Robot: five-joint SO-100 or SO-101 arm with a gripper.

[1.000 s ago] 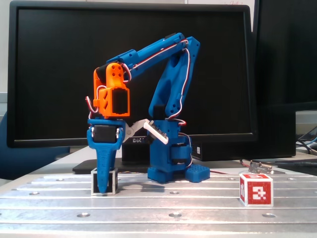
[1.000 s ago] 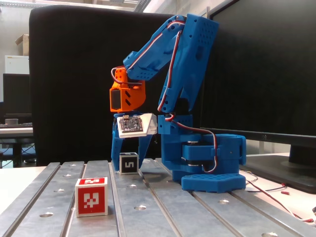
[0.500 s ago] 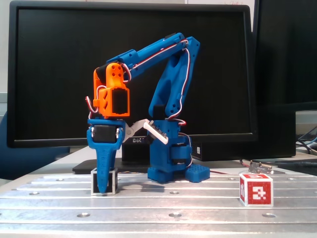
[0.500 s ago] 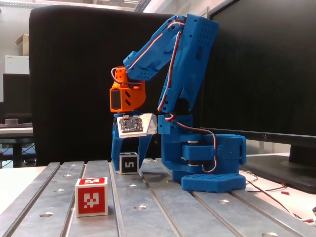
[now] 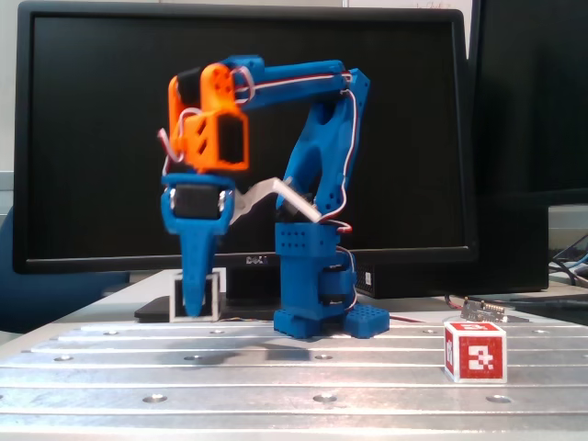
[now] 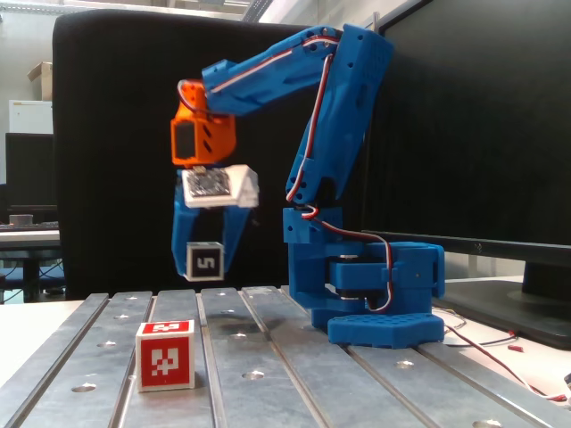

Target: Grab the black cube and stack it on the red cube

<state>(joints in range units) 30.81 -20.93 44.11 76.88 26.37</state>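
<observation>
- Black cube point(image 6: 204, 261) clear of the counter point(image 6: 268, 357), clamped between the gripper point(image 6: 204, 264) fingers; "5" face legible in one fixed view only.
- In the other fixed view a blue finger point(image 5: 196, 276) covers most of the cube point(image 5: 213, 296).
- Red cube point(image 5: 475, 350) rests on the counter, well apart from the gripper.

Both fixed views sit low, near the level of the slotted metal table point(image 5: 367, 377), and close to it. One faces the arm point(image 5: 312, 184) head-on from the table's front edge, with a monitor point(image 5: 92, 138) behind. The other looks along the slots from the side. Both share the arm, the black cube point(image 6: 204, 260) and the red cube point(image 5: 475, 350).
</observation>
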